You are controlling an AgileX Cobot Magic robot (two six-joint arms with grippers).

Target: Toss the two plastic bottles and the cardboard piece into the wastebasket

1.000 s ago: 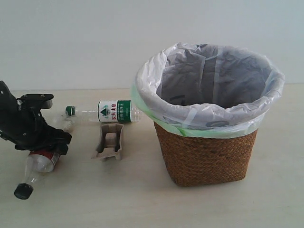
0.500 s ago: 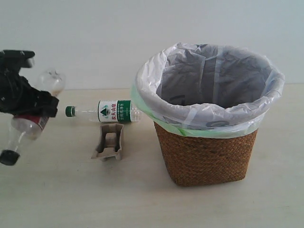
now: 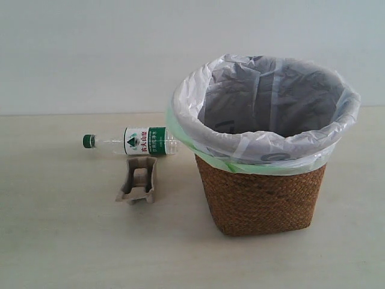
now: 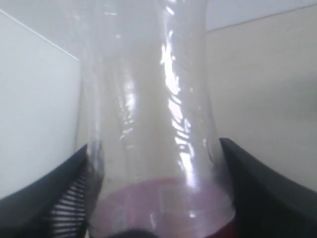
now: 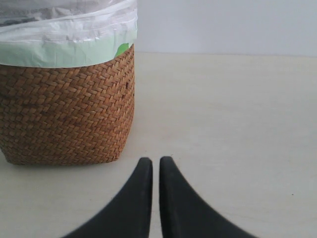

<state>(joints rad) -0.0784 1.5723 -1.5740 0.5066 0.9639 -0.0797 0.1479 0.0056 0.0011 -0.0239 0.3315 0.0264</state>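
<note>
My left gripper (image 4: 156, 198) is shut on the red-label bottle (image 4: 148, 124), whose clear body fills the left wrist view between the two black fingers (image 4: 257, 193); neither shows in the exterior view. The green-cap bottle (image 3: 135, 142) lies on its side on the table, left of the wastebasket (image 3: 261, 192). Just in front of it rests the cardboard piece (image 3: 138, 180). In the right wrist view, my right gripper (image 5: 155, 163) is shut and empty, low over the table beside the wastebasket (image 5: 69, 119).
The white bag liner (image 3: 264, 102) with a pale green edge drapes over the basket's rim. The pale wooden table (image 3: 72, 241) spreads around everything, with a plain wall behind.
My left gripper has lifted the red-label bottle off the table and carried it up and out of the exterior view. The green-cap bottle, cardboard piece and basket have not moved.
</note>
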